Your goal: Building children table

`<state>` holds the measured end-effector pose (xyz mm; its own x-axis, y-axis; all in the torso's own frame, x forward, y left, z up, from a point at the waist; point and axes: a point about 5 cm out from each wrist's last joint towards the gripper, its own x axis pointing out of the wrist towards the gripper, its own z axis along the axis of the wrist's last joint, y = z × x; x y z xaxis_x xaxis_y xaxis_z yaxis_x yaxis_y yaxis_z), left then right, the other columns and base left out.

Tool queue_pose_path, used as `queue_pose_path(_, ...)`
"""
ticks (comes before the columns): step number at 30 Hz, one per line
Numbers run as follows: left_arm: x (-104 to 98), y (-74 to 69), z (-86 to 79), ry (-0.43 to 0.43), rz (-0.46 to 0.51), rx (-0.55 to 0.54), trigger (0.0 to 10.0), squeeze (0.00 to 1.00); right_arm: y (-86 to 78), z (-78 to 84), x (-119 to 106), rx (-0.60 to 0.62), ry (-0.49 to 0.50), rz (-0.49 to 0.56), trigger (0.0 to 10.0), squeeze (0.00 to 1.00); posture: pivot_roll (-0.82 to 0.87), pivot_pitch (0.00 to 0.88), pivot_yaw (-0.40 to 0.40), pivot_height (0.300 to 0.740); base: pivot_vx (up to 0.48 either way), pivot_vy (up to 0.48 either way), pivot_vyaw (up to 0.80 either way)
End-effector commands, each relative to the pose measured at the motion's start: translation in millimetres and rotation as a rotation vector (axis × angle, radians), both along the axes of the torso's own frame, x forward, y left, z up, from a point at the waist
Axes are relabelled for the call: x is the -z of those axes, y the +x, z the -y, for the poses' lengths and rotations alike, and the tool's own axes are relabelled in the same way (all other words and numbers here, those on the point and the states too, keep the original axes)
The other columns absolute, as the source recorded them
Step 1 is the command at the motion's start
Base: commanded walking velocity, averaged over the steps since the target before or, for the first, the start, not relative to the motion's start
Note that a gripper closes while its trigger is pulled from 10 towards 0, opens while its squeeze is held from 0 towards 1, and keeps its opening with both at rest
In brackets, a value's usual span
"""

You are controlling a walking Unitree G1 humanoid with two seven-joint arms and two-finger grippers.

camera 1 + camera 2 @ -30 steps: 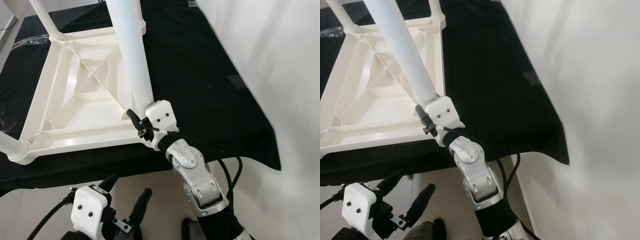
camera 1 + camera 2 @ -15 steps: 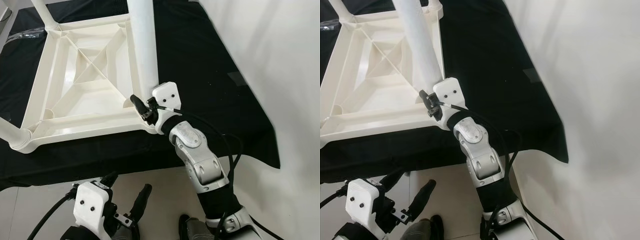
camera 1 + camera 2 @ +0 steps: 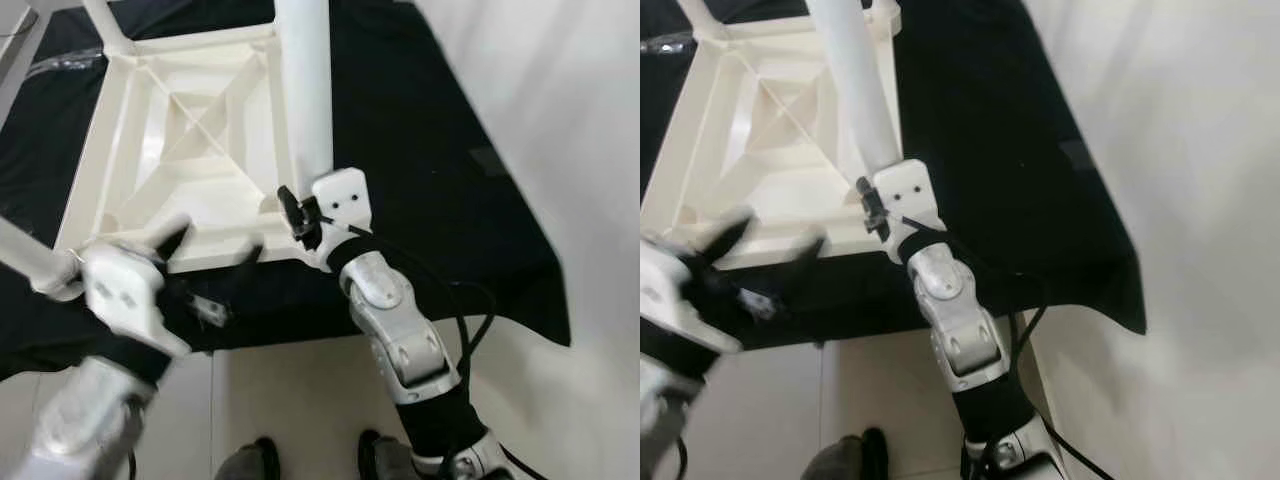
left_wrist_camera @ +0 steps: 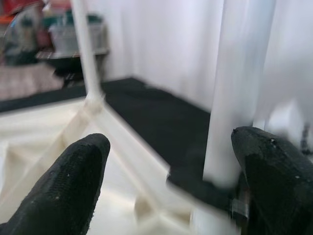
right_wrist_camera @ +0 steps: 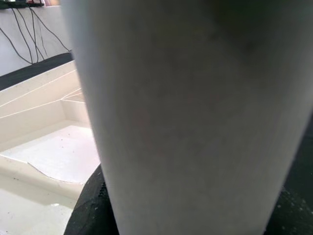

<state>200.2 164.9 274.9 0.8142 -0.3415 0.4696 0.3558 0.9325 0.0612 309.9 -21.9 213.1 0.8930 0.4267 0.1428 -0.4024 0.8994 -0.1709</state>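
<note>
A black cloth [image 3: 420, 130] covers the work surface, running out to a white wall on the robot's right. On it lies the white plastic tabletop [image 3: 180, 140], upside down, its ribbed underside crossed by diagonal braces. A white leg [image 3: 303, 90] stands upright in the near right corner socket; another leg [image 3: 105, 18] rises from the far left corner, and a third pokes out at the near left corner [image 3: 25, 255].

The right arm reaches up from below to the base of the near right leg — the right gripper [image 3: 300, 215] sits at the foot of that leg, just above the corner of the tabletop. In the right wrist view the leg [image 5: 186, 117] stands close against the camera with black finger surfaces at either side of its lower end [image 5: 88, 205], so the fingers are clamped around it.

The left gripper [image 3: 210, 245] is blurred (the arm is in motion), raised at the near edge of the tabletop, left of the right gripper. Its two black fingers [image 4: 73, 171] are spread wide apart with nothing between them — in the left wrist view they frame the underside of the tabletop and the upright leg [image 4: 234, 98].
</note>
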Motion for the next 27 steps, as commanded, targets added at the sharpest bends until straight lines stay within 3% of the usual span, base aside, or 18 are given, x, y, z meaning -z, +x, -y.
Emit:
queue_pose_path(1, -5, 3.2, -0.7, -0.016, -0.017, 0.07, 10.0, 0.0, -8.5, -6.9, 66, 0.051, -0.011, -0.344, 10.0, 0.0, 0.03, 0.274, 0.018, 0.74, 0.0, 0.0, 0.0)
queue_pose_path(5, -40, 18.0, 7.0, -0.019, 0.049, 0.319, 10.0, 0.0, -14.5, -19.3, 63, 0.019, 0.009, -0.345, 10.0, 0.0, 0.03, 0.263, 0.026, 0.74, 0.0, 0.0, 0.0)
queue_pose_path(7, -44, 21.3, 8.0, -0.02, 0.045, 0.359, 10.0, 0.0, -16.3, -22.3, 63, 0.004, 0.014, -0.346, 10.0, 0.0, 0.03, 0.263, 0.026, 0.74, 0.0, 0.0, 0.0)
queue_pose_path(8, -47, 26.2, 8.9, -0.025, 0.032, 0.399, 10.0, 0.5, -18.3, -24.9, 62, -0.008, 0.017, -0.343, 10.0, 0.0, 0.03, 0.261, 0.027, 0.74, 0.0, 0.0, 0.0)
queue_pose_path(9, -47, 26.2, 8.9, -0.025, 0.032, 0.399, 10.0, 0.5, -18.3, -24.9, 62, -0.008, 0.017, -0.343, 10.0, 0.0, 0.03, 0.261, 0.027, 0.74, 0.0, 0.0, 0.0)
queue_pose_path(10, -51, 35.5, 10.6, -0.019, 0.015, 0.44, 10.0, 1.0, -20.1, -27.4, 62, -0.019, 0.023, -0.342, 10.0, 0.0, 0.03, 0.257, 0.029, 0.74, 0.0, 0.0, 0.0)
queue_pose_path(11, -51, 35.5, 10.6, -0.019, 0.015, 0.44, 10.0, 1.0, -20.1, -27.4, 62, -0.019, 0.023, -0.342, 10.0, 0.0, 0.03, 0.257, 0.029, 0.74, 0.0, 0.0, 0.0)
queue_pose_path(12, -63, 53.3, 14.7, 0.0, -0.027, 0.503, 10.0, 1.0, -22.5, -30.4, 60, -0.035, 0.03, -0.337, 10.0, 0.0, 0.03, 0.252, 0.033, 0.74, 0.0, 0.0, 0.0)
queue_pose_path(14, -63, 53.3, 14.7, 0.0, -0.027, 0.503, 10.0, 1.0, -22.5, -30.4, 60, -0.035, 0.03, -0.337, 10.0, 0.0, 0.03, 0.252, 0.033, 0.74, 0.0, 0.0, 0.0)
queue_pose_path(17, -77, 78.1, 21.3, 0.039, -0.087, 0.534, 10.0, 1.0, -23.2, -33.7, 57, -0.058, 0.04, -0.325, 10.0, 0.0, 0.02, 0.241, 0.036, 0.74, 0.0, 0.0, 0.0)
queue_pose_path(18, -77, 78.1, 21.3, 0.039, -0.087, 0.534, 10.0, 1.0, -23.2, -33.7, 57, -0.058, 0.04, -0.325, 10.0, 0.0, 0.02, 0.241, 0.036, 0.74, 0.0, 0.0, 0.0)
queue_pose_path(19, -81, 87.9, 24.7, 0.05, -0.111, 0.544, 10.0, 0.29, -23.3, -34.7, 56, -0.063, 0.045, -0.321, 10.0, 0.0, 0.01, 0.236, 0.043, 0.74, 0.0, 0.0, 0.0)
queue_pose_path(20, -81, 87.9, 24.7, 0.05, -0.111, 0.544, 10.0, 0.29, -23.3, -34.7, 56, -0.063, 0.045, -0.321, 10.0, 0.0, 0.01, 0.236, 0.043, 0.74, 0.0, 0.0, 0.0)
queue_pose_path(21, -86, 98.6, 30.7, 0.078, -0.142, 0.579, 10.0, 0.0, -23.7, -35.9, 54, -0.069, 0.05, -0.315, 10.0, 0.0, 0.01, 0.236, 0.043, 0.74, 0.0, 0.0, 0.0)
queue_pose_path(24, -88, 101.4, 36.4, 0.123, -0.163, 0.618, 10.0, 0.0, -23.6, -36.1, 54, -0.07, 0.052, -0.315, 10.0, 0.0, 0.01, 0.232, 0.044, 0.74, 0.0, 0.0, 0.0)
queue_pose_path(25, -87, 102.4, 39.7, 0.154, -0.172, 0.63, 8.6, 0.0, -23.3, -35.7, 54, -0.069, 0.053, -0.315, 10.0, 0.0, 0.01, 0.232, 0.044, 0.74, 0.0, 0.0, 0.0)
queue_pose_path(27, -88, 103.7, 41.7, 0.175, -0.181, 0.639, 8.6, 0.0, -23.2, -35.3, 55, -0.069, 0.053, -0.315, 10.0, 0.0, 0.01, 0.232, 0.044, 0.74, 0.0, 0.0, 0.0)
